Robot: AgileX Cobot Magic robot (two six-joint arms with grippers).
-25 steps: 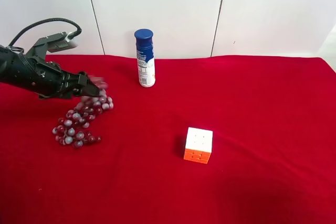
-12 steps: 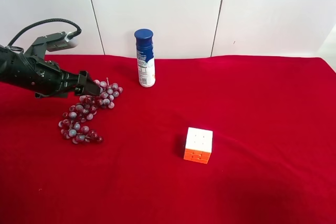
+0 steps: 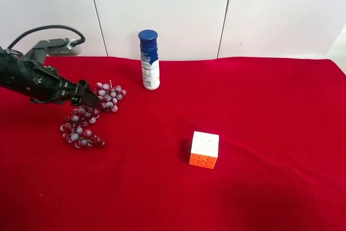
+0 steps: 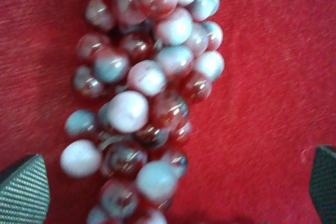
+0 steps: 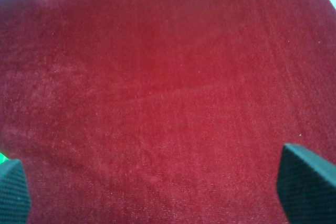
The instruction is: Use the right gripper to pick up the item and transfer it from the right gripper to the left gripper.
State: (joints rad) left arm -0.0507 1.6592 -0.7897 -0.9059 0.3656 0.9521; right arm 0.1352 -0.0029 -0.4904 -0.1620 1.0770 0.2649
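The bunch of dark-red and frosty grey-purple grapes (image 3: 89, 114) lies on the red cloth (image 3: 243, 106) at the exterior high view's left. The slim black arm with the looping cable reaches in from the left, and its left gripper (image 3: 86, 100) sits at the upper part of the bunch. In the left wrist view the grapes (image 4: 142, 93) fill the space between the two wide-apart fingertips (image 4: 23, 190), so the left gripper (image 4: 173, 184) is open. The right gripper (image 5: 160, 187) is open over bare red cloth (image 5: 157, 77). It does not show in the exterior high view.
A blue-capped white bottle (image 3: 150, 60) stands upright at the back, just right of the grapes. A white-and-orange puzzle cube (image 3: 205, 149) sits right of centre. A white panelled wall runs behind the table.
The left gripper held the bunch up a second ago; the bunch has dropped flat on the cloth, and the gripper has drawn back a little to the left.
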